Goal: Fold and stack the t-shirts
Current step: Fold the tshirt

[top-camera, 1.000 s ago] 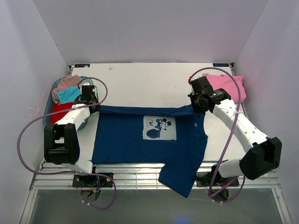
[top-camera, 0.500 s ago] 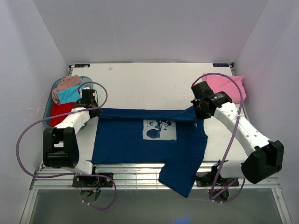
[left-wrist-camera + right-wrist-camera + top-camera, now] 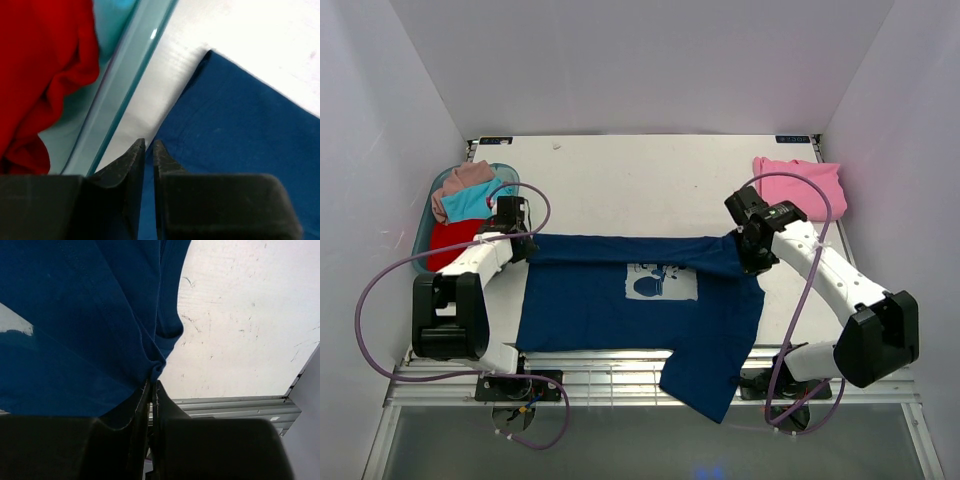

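Nearest, the navy cloth t-shirt with a pale cartoon print [image 3: 590, 310] drapes one sleeve over the white table's [image 3: 620, 180] near edge. The left gripper [image 3: 148, 145], jaws nearly together, pinches its folded left edge. The right gripper [image 3: 151, 382] is clamped on the right edge, cloth stretched between them. A plain pink t-shirt [image 3: 800, 185] sits at the far right corner.

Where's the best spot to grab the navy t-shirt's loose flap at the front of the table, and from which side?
Likely the flap's tip, coming from the near side. That part of the navy t-shirt hangs past the table's front rails, so both faces are free to pinch; the rest lies on the table.
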Controlling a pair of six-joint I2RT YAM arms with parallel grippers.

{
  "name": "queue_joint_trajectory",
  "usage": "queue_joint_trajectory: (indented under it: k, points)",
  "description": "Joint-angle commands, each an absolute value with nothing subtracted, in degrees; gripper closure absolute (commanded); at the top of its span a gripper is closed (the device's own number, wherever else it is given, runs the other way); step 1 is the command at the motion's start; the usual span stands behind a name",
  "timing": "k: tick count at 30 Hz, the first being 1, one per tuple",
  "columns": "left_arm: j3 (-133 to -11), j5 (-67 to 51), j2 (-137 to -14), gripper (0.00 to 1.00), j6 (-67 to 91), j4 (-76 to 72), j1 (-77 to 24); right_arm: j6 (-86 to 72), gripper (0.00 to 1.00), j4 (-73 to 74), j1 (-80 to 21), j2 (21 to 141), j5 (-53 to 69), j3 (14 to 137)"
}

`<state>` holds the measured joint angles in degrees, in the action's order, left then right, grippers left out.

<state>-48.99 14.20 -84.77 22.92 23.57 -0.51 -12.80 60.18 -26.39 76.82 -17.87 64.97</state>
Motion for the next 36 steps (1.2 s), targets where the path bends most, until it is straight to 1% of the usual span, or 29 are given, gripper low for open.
queue_joint_trajectory:
  k: [1, 2, 3, 4, 5, 7, 8, 11, 13, 14, 16, 18, 22, 24, 29, 31, 36]
  points:
    - [-50.2, 16.6, -85.1, 0.73, 24.9, 28.9, -0.4, -15.6, 0.90, 64.2, -26.8, 79.1, -17.5, 64.2]
    - [-50.5, 16.7, -85.3, 0.64, 25.4, 29.5, -0.4, -15.5, 0.89, 64.2, -27.2, 79.4, -17.0, 63.9]
    - [-50.6, 17.1, -85.2, 0.52, 25.8, 30.2, -0.4, -15.7, 0.86, 64.6, -27.2, 80.3, -16.9, 64.3]
    - [-50.7, 17.2, -84.9, 0.50, 26.2, 31.4, -0.4, -16.7, 0.81, 66.2, -27.2, 80.7, -16.9, 64.9]
    - [-50.8, 17.6, -83.9, 0.50, 26.5, 31.9, -0.4, -17.0, 0.69, 66.7, -27.6, 80.9, -17.5, 65.8]
    - [-50.8, 18.3, -82.3, 0.49, 27.3, 32.7, -0.4, -17.5, 0.62, 67.1, -27.9, 81.1, -17.8, 66.8]
    - [-51.1, 18.5, -80.4, 0.49, 27.6, 32.8, -0.4, -17.4, 0.55, 67.2, -28.0, 81.1, -17.7, 67.5]
    - [-52.1, 18.4, -78.5, 0.49, 28.5, 31.9, -0.5, -16.0, 0.48, 64.9, -28.0, 81.0, -16.4, 70.2]
    - [-53.7, 17.1, -78.7, 0.50, 28.4, 30.2, -0.7, -14.6, 0.48, 62.3, -28.1, 81.8, -15.2, 70.7]
    - [-54.2, 16.5, -79.4, 0.51, 28.4, 29.7, -0.7, -14.1, 0.48, 58.6, -28.0, 82.1, -14.7, 70.3]
    - [-56.7, 15.3, -82.6, 0.53, 28.8, 28.8, -1.0, -12.2, 0.50, 54.2, -28.0, 83.1, -14.6, 68.8]
    - [-58.0, 13.0, -85.1, 0.57, 29.1, 28.0, -1.3, -10.3, 0.52, 46.5, -28.0, 84.2, -13.9, 67.3]
    - [-60.8, 10.3, -91.8, 0.63, 29.4, 24.4, -2.5, -8.6, 0.59, 38.1, -28.0, 88.3, -12.8, 65.2]
    - [-62.0, 9.8, -93.8, 0.66, 29.7, 23.6, -2.8, -8.4, 0.61, 36.3, -28.0, 91.2, -12.0, 65.2]
    - [-65.9, 8.3, -98.4, 0.73, 30.1, 22.8, -3.0, -5.7, 0.62, 29.5, -28.0, 95.0, -11.6, 64.6]
    - [-66.6, 7.9, -99.0, 0.75, 30.0, 22.5, -3.1, -5.0, 0.62, 29.0, -28.0, 97.0, -11.8, 65.5]
    - [-68.1, 7.6, -99.7, 0.76, 29.8, 22.4, -3.2, -4.5, 0.62, 30.1, -27.9, 100.6, -12.0, 67.7]
